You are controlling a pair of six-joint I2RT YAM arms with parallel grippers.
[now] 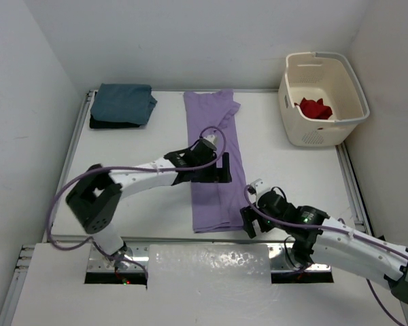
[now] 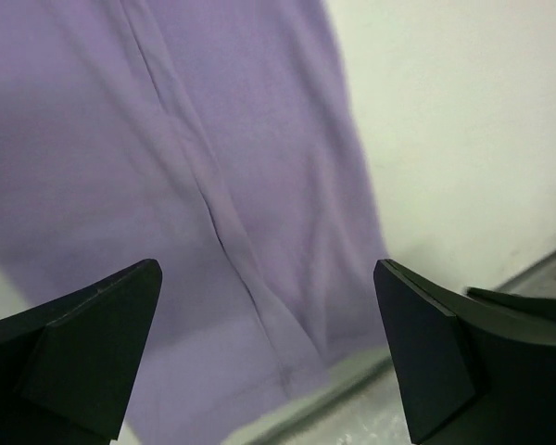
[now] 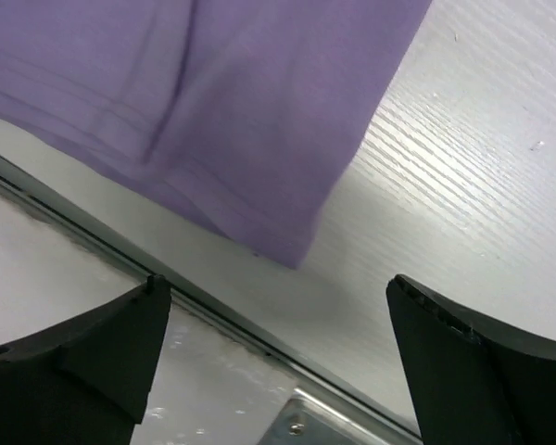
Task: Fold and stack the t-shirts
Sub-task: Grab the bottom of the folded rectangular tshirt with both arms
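The purple shirt (image 1: 214,136) lies flat in a long strip, sides folded in. The left gripper (image 1: 224,170) hangs wide open over its middle and holds nothing. The right gripper (image 1: 250,221) is wide open and empty too, just beside its near right corner. I think the short fold comes next: grab the near end and carry it to the far end. The blue shirt (image 1: 126,102) lies on the black shirt (image 1: 105,124), far left of it. The red shirt (image 1: 316,107) sits in the basket (image 1: 326,132), far right.
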